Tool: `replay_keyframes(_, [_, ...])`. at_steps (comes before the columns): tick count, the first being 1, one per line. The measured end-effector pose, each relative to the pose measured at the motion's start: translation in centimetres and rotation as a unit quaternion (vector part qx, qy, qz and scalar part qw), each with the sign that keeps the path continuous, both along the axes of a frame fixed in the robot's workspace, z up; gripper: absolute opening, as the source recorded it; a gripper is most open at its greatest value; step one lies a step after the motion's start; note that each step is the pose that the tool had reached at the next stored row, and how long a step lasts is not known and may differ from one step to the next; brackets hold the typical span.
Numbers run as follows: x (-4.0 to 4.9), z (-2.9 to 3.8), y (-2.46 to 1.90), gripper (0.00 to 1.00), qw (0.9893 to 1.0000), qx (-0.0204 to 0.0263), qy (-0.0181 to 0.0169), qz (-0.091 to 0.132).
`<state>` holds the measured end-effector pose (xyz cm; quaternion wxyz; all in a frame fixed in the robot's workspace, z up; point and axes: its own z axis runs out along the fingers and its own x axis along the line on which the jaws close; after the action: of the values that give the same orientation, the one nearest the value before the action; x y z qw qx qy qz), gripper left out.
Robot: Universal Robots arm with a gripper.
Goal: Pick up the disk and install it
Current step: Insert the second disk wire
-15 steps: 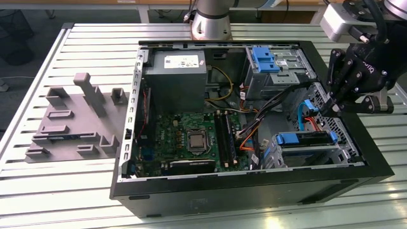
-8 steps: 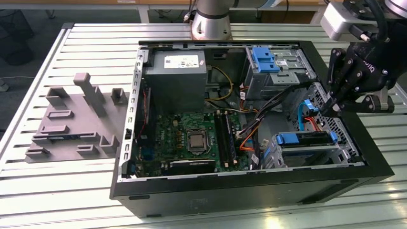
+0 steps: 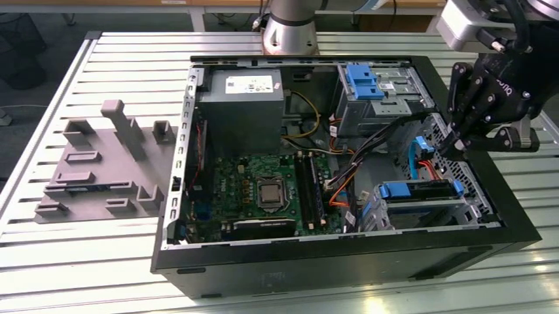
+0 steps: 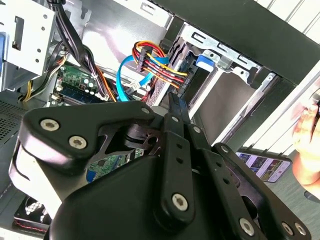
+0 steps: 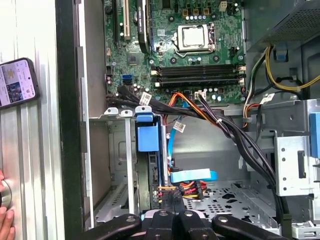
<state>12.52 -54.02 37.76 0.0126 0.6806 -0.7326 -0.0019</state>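
One gripper [image 3: 443, 149] is hanging over the edge of one open computer case [image 3: 349, 261] at the exterior view's right, its two fingers pressing close together and gripping nothing. The one disk [image 3: 421, 191] is sitting in the lower drive cage inside the case, its blue rail facing up, just below the fingertips. One bare blue bracket [image 3: 362, 80] is resting on the upper cage. One grey fixture [image 3: 105, 163] is lying on the slatted table [image 3: 88, 261]. In the first wrist view, one phone [image 5: 17, 82] is lying beside the case, and one hand [image 5: 5, 220] is showing near it.
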Motion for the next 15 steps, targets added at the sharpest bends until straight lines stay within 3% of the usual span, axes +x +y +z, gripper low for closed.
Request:
replay_keyframes(4, [-0.05, 0.40, 0.10, 0.11, 1.0000, 0.0002, -0.0001, 0.000])
replay_keyframes(15, [-1.18, 0.54, 0.33, 0.11, 1.0000, 0.0012, -0.0009, 0.000])
